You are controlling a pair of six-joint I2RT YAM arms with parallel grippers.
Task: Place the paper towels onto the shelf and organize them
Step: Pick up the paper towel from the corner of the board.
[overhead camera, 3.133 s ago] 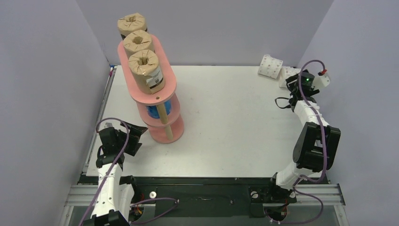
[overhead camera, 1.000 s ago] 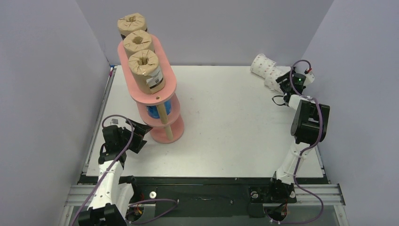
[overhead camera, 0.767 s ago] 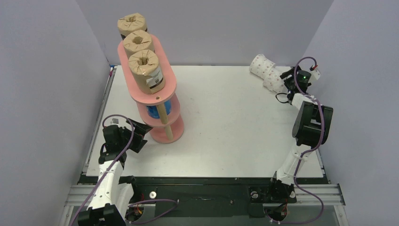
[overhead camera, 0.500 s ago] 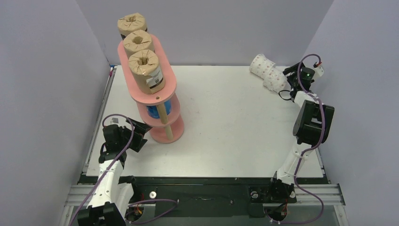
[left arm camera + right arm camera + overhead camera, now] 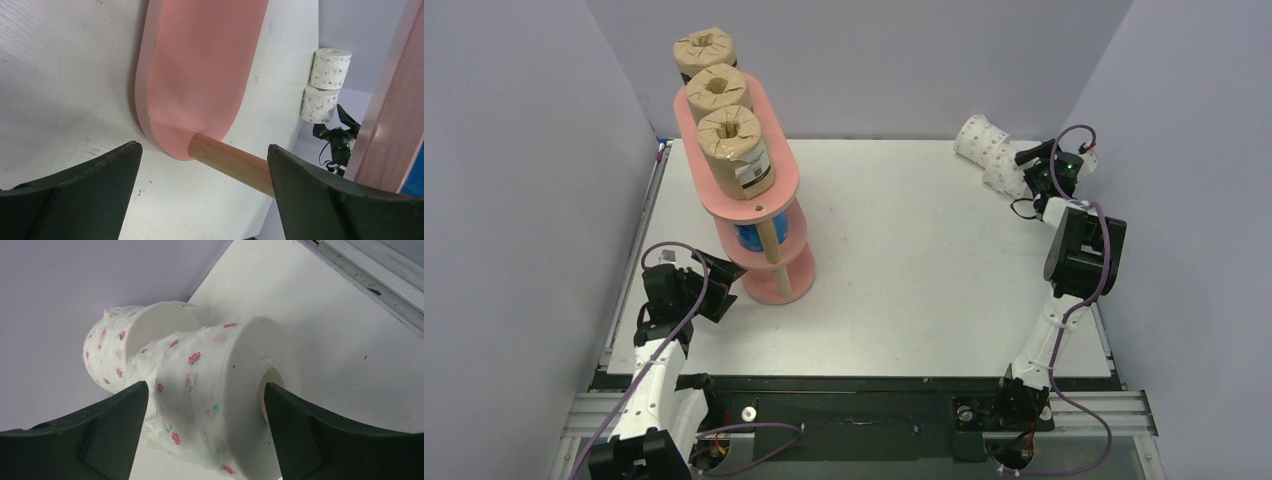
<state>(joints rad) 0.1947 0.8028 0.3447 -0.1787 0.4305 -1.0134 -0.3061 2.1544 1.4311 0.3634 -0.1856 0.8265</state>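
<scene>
The salmon-pink shelf (image 5: 769, 175) stands at the table's left. Three brown paper towels (image 5: 734, 145) stand in a row on its top board, and a blue one (image 5: 749, 238) shows on the middle board. Two white, pink-dotted rolls (image 5: 977, 135) lie end to end at the far right. My right gripper (image 5: 1030, 172) is open right beside them. In the right wrist view the nearer roll (image 5: 220, 385) lies just ahead of the spread jaws (image 5: 206, 427), ungripped. My left gripper (image 5: 205, 185) is open and low by the shelf's bottom board (image 5: 200, 65) and wooden post (image 5: 230, 162).
The side walls stand close to the table's left and right edges. The white rolls (image 5: 327, 62) lie near the back right corner, against the wall. The table's metal rail (image 5: 370, 275) runs just beyond them.
My right gripper's jaws have spread wider next to the white rolls and its wrist has shifted slightly. Since three seconds ago the two rolls have moved a little leftward. The left arm barely moved.
</scene>
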